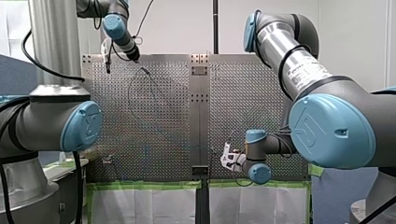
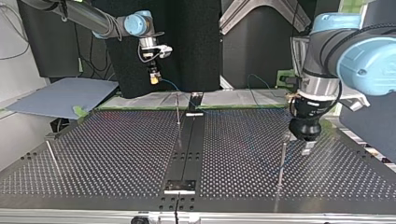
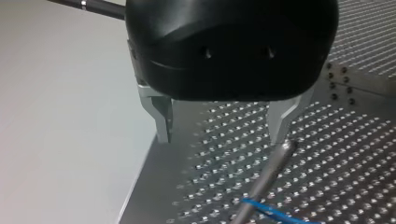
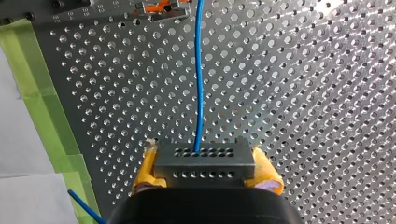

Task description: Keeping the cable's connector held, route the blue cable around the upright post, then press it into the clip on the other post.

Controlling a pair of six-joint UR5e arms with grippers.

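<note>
Left gripper (image 3: 220, 137): black body, 2 metal fingers (image 3: 280, 119) standing apart, nothing between them. It hung low over the table (image 2: 116, 154) at the top view's right.
Nearest post (image 3: 268, 175): thin metal rod, its tip just at the end of 1 finger of the left gripper. Contact could not be told.
Right gripper (image 4: 204, 168): yellow pads (image 4: 144, 170) pressed on both sides of the connector. It was held up above the table's far side, at the top view's left.
Connector (image 4: 204, 156): grey block with 2 rows of small holes, clamped between the pads, cable leaving its forward face.
Blue cable (image 4: 200, 93): ran nearly straight ahead from the connector over the perforated plate toward an orange and metal fitting (image 4: 159, 6). In the top view it sagged from the right gripper down toward the centre strip (image 2: 189, 149). A short blue stretch also showed in the left wrist view, low beside the nearest post. Whether it touched or wrapped that post could not be told.
Other posts: 1 upright thin rod (image 2: 178, 109) at the centre strip, well apart from both grippers, and 1 leaning rod (image 2: 52, 157) near the top view's left edge.
Green tape (image 4: 39, 88): along the table's edge, beside the right gripper.
</note>
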